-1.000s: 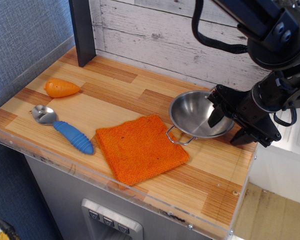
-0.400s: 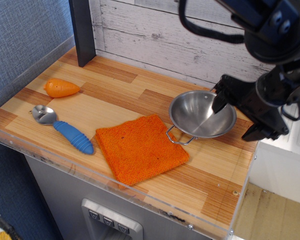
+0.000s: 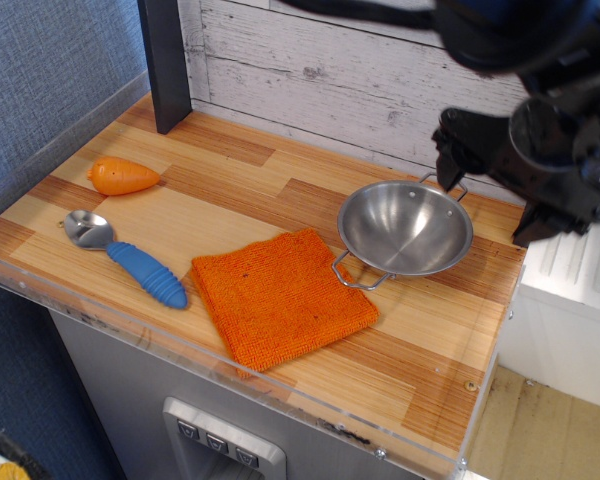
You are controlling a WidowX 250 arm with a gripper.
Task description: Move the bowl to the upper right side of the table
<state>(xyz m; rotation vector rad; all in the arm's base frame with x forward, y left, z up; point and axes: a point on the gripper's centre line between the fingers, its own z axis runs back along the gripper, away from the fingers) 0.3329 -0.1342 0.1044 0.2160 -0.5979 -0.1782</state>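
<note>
the shiny round stainless-steel bowl with wire loop handles [image 3: 405, 228] sits flat on the striped wood-plank bench [image 3: 230, 190], back right, just beside the orange cloth [image 3: 280, 293]. the black end effector [image 3: 500, 175] hovers above its far rim with fingers apart, gripping nothing, so the bowl looks placed.

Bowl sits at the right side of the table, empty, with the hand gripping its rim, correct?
Not quite. The bowl is at the right of the table and empty, but observation.image shows the hand above it, apart from the rim.
</note>
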